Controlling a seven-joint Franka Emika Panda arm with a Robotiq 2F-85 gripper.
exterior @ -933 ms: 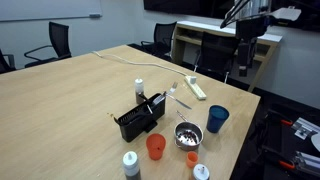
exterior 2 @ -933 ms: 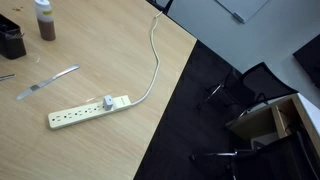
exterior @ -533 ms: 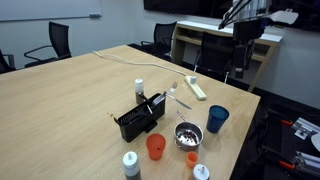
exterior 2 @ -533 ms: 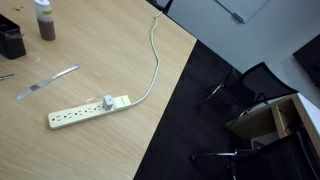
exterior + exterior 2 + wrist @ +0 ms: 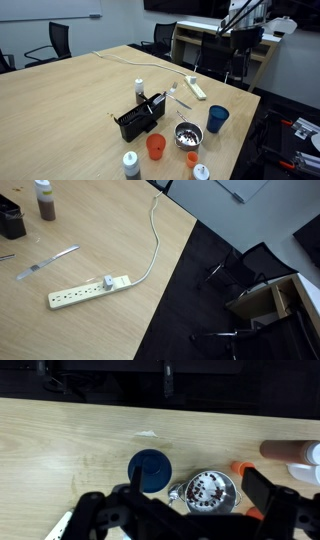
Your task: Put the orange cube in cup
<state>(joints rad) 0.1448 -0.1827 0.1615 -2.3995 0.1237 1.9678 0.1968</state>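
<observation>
Still far off: your arm (image 5: 240, 12) only shifted slightly, high at far right.
Your end effector (image 5: 188, 510) hangs released, empty; cube and cup (image 5: 155, 147) untouched.

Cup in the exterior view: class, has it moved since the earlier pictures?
No. The cup sits where it did, just in front of the black caddy and beside the metal bowl.

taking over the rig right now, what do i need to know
Pincer: open, empty, held well above the table, clear of everything.
Orange cube: on the table beside the metal bowl, not grasped.
Cup: upright near the black organizer, apart from the cube.
Done: nothing yet.
Left: come down, grasp the cube, carry it over the cup and release.
</observation>
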